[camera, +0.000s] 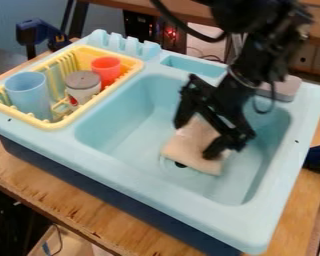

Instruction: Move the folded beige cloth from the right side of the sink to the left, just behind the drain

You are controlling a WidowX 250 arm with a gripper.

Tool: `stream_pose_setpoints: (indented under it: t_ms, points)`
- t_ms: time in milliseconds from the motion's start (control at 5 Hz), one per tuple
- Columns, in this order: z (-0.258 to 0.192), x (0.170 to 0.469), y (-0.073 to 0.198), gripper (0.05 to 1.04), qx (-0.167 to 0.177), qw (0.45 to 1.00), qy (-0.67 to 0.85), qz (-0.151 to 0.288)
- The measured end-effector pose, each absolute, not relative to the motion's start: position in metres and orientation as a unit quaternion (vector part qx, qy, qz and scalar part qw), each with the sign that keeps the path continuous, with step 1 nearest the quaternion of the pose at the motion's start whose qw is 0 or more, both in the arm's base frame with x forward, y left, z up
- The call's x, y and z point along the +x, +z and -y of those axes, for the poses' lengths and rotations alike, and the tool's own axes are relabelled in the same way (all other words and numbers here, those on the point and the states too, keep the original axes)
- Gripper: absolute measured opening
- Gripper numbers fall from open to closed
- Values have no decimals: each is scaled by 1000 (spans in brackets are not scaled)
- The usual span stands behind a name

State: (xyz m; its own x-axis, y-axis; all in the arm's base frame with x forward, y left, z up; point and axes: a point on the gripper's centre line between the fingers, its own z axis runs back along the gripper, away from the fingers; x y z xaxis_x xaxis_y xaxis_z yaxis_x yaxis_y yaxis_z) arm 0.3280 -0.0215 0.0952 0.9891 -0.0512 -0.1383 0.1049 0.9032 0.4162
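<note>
**A:** ok so where's the gripper point(195, 140) at in this one? And is it wide or narrow?

**B:** It's down inside the basin of the light blue toy sink point(136, 182), hanging from the black arm point(259, 57) that comes in from the top edge, right of the middle. Looks wide to me: the two fingers stand well apart, with a beige cloth point(193, 146) showing between and under them. Can't tell if either one is pressing on it, so I won't call it a grip.

**A:** Fair. Where's the cloth exactly?

**B:** On the basin floor, kinda slanted. Its near edge lies right by the drain point(181, 164) and covers part of it. One fingertip is over by its right side, the other's near its upper left end.

**A:** And the rest of the stuff?

**B:** Yellow dish rack point(52, 123) on the left side of the sink. It's got a blue cup point(30, 95), a white container with a grey lid point(82, 87) and a red cup point(106, 70) in it, the container sitting between the cups. There's also a grey thing point(286, 89) on the rim behind the arm, partly hidden. Whole sink sits on a wooden table point(76, 200).
</note>
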Motion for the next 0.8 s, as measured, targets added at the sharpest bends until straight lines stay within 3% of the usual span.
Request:
stream_pose_setpoints:
  t_ms: [200,600,800]
  points:
    - [-1,324,114,1001,213,976,-5,-41]
    - [4,327,116,1001,198,979,-28,-22]
    - [20,321,141,1001,164,985,-53,10]
